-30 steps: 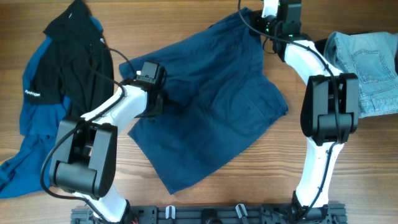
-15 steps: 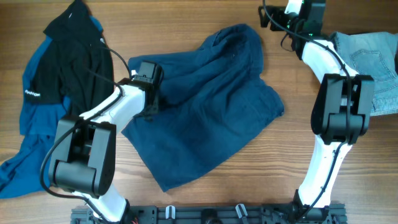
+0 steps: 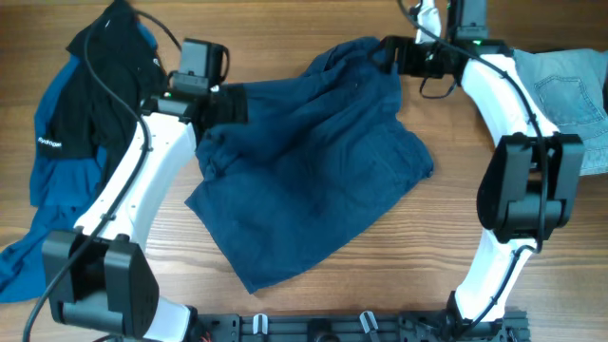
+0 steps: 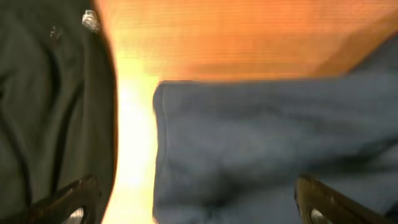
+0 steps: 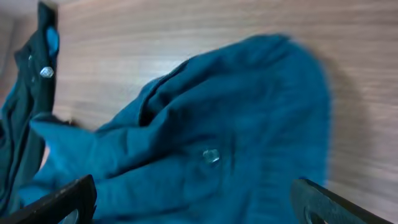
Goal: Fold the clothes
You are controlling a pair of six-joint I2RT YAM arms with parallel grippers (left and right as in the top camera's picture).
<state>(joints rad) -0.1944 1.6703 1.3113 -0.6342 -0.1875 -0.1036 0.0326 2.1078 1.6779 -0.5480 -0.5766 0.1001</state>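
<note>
The dark navy shorts (image 3: 318, 176) lie rumpled in the middle of the table, their top end bunched up. My left gripper (image 3: 232, 103) hangs open over their upper left edge, holding nothing. In the left wrist view the gripper (image 4: 199, 200) is spread wide above that hem (image 4: 249, 143). My right gripper (image 3: 391, 53) is open beside the bunched top of the shorts (image 5: 217, 137), where a small metal snap (image 5: 210, 155) shows; its jaws (image 5: 193, 200) stand wide apart and empty. The black and blue jacket (image 3: 81, 133) lies at the left, the light denim jeans (image 3: 570, 90) at the right.
The wooden table (image 3: 380, 275) shows around the clothes. The jacket's dark cloth (image 4: 50, 118) lies just left of the left gripper. The arm bases sit along the front edge (image 3: 313, 328).
Both grippers have opened and let go of the shorts. The left arm has lifted and drawn back toward the far left edge; the right has come back to the bunched top.
</note>
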